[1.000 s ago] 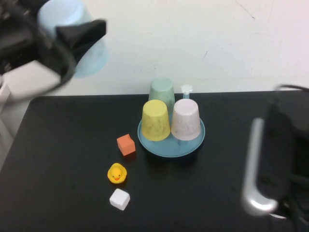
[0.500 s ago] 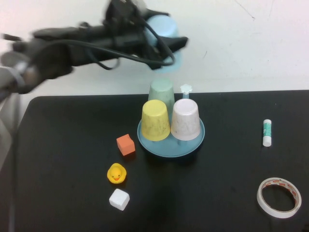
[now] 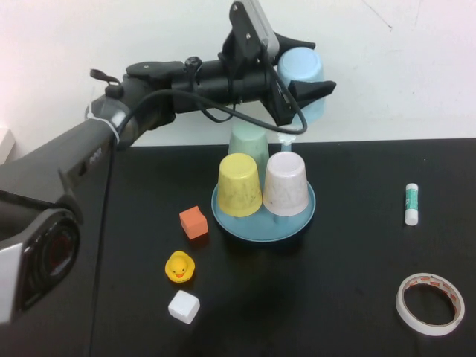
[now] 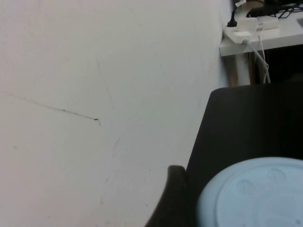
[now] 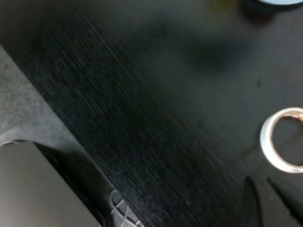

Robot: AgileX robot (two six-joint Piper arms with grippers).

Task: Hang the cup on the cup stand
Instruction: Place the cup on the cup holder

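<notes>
Three cups (image 3: 265, 178) on cup stand (image 3: 297, 221), left gripper (image 3: 301, 89) holding cup (image 3: 301, 71), right gripper (image 5: 265, 191) parked

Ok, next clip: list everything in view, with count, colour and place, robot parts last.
cup: 1, sky blue, held in the air above the back of the stand
cup stand: 1, teal, table centre
free peg: 1, pale cap, stand's back right
cups on stand: 3, yellow, mint green, pinkish white
cube: 1, orange, left of stand
duck: 1, yellow, front left
block: 1, white, below duck
glue stick: 1, white and green, right
tape roll: 1, front right
table: 1, black
left gripper: shut on cup
right gripper: shut, above the tape roll
</notes>
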